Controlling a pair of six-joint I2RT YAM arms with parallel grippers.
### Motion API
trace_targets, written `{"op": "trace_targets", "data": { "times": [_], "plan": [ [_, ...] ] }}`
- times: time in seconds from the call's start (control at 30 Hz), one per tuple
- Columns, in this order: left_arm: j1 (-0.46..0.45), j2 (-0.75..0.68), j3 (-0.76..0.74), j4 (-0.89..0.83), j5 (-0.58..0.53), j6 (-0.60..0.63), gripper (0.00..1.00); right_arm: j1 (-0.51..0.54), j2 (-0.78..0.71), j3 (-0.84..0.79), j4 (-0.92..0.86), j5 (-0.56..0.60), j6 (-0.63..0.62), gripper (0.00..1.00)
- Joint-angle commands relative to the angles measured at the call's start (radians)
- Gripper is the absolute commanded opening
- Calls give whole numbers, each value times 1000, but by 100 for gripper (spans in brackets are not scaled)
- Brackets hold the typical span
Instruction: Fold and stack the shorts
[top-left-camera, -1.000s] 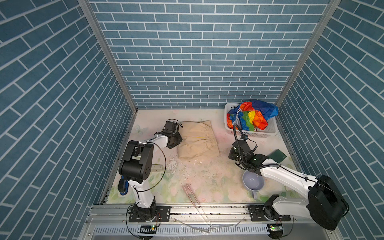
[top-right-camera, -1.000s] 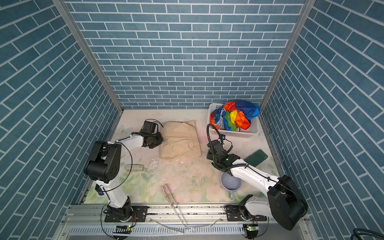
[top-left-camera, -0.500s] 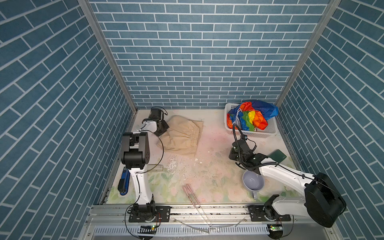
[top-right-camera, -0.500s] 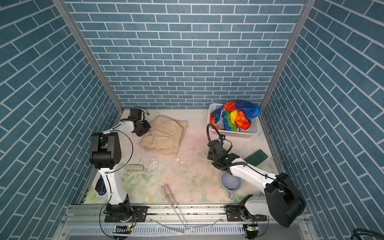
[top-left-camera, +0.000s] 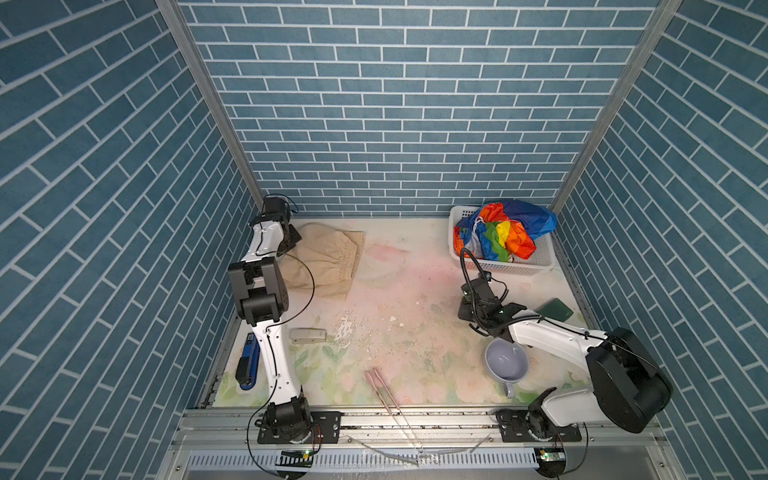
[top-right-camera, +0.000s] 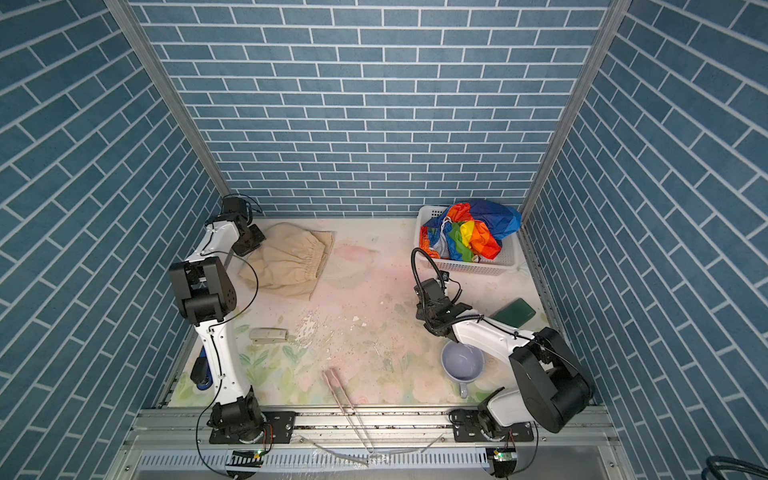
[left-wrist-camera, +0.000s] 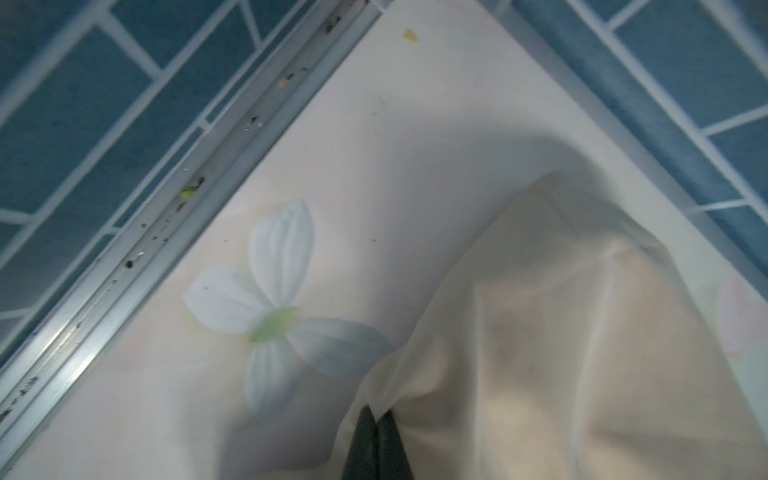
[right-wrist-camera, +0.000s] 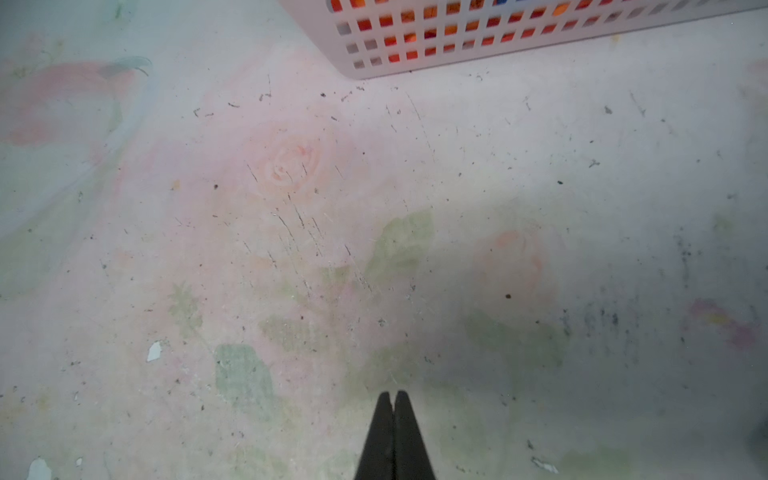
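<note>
Rainbow shorts (top-left-camera: 505, 232) lie in basket (top-left-camera: 511, 268).

Two shorts (top-left-camera: 328, 266), one basket (top-left-camera: 519, 268), one mug (top-left-camera: 506, 365)

Matt, softly creased cloth of the beige shorts (top-left-camera: 328, 266); glossy, slick fabric of the rainbow shorts (top-left-camera: 505, 232); smooth white perforated plastic of the basket (top-left-camera: 519, 268); scuffed, speckled floral-printed tabletop (right-wrist-camera: 540, 166) (print faded, chipped in spots); dull grey metal rail (left-wrist-camera: 124, 257), flecked with dirt
</note>
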Motion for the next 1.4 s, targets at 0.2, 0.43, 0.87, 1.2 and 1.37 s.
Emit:
{"op": "trace_targets", "data": {
  "times": [0.2,0.43,0.87,1.2,1.37],
  "plan": [
    [55,41,54,-108,-136,26,0,-10,75,64,33,-36,-21,0],
    [73,41,52,-122,-123,30,16,-14,79,59,32,-46,-21,0],
    [43,-324,-160,-72,-48,29,51,-22,-119,128,-112,65,-212,0],
    [-223,-747,-407,27,3,-60,55,-140,-292,367,-359,127,-467,43],
    [-419,-921,-668,221,160,-211,57,-281,-232,479,-419,-38,-489,73]
  ]
}}
